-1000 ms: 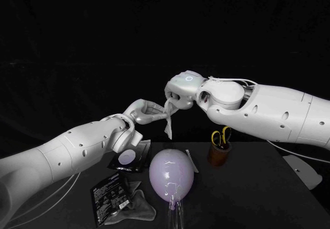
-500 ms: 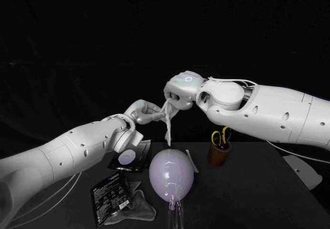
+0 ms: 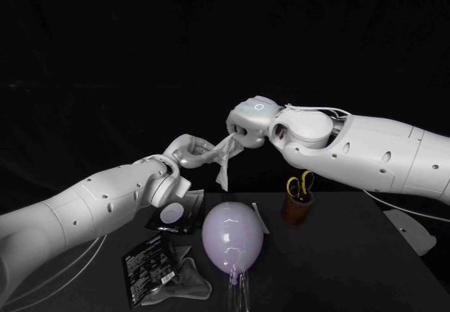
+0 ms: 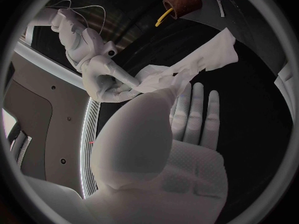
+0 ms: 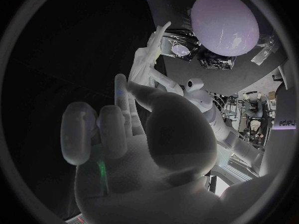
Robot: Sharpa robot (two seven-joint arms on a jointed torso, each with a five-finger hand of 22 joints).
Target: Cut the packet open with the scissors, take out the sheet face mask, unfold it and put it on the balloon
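The right hand (image 3: pixel 248 123) is pinching the top of the sheet face mask (image 3: pixel 223 166). The left hand (image 3: pixel 192 151) is pinching it just beside those fingertips, its other fingers (image 4: pixel 196 109) lying straight and slightly apart. The mask is hanging below both hands' fingers, above the balloon (image 3: pixel 231 237).

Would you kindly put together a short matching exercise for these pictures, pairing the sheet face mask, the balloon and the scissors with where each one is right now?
Things
1. sheet face mask
2. balloon
3. scissors

Places
A. lying on the table
B. standing handles-up in the brown cup
C. hanging in the air, held by the left hand and the right hand

Pairs: 1-C, 2-A, 3-B
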